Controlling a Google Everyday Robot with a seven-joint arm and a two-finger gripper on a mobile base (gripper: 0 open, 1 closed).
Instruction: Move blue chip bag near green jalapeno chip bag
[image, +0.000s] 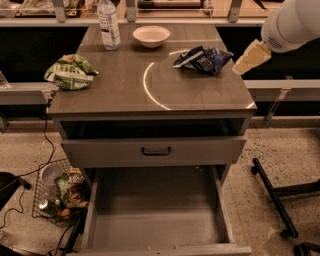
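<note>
The gripper (248, 58) hovers just right of the blue chip bag (204, 58).
Its grip cannot be told; the green jalapeno chip bag (69, 71) lies well apart, left.

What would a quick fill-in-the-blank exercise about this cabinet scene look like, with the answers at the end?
1. Seen from the camera, the blue chip bag lies on the ____ side of the cabinet top.
2. The green jalapeno chip bag lies near its ____ edge.
3. The tool hovers just right of the ____ chip bag.
4. The ____ drawer is pulled open.
Missing words: right; left; blue; bottom.
</note>
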